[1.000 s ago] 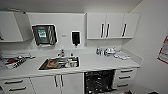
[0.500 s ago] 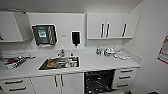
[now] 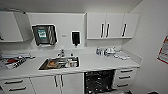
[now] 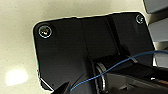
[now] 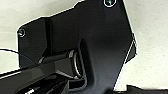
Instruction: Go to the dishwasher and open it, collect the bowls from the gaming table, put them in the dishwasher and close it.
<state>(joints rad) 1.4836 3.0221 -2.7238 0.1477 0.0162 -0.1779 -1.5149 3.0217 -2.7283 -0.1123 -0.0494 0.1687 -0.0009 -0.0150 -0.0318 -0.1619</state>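
Below, dishwasher (image 3: pixel 99 82) interior dark, contents indistinct

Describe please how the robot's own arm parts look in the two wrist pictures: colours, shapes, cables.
In the left wrist view, a wide black plate with rounded corners carries round silvery fittings; a thin blue cable crosses a dark jointed bar with a metallic ring. In the right wrist view, a similar black plate has round fittings and a dark jointed bar.
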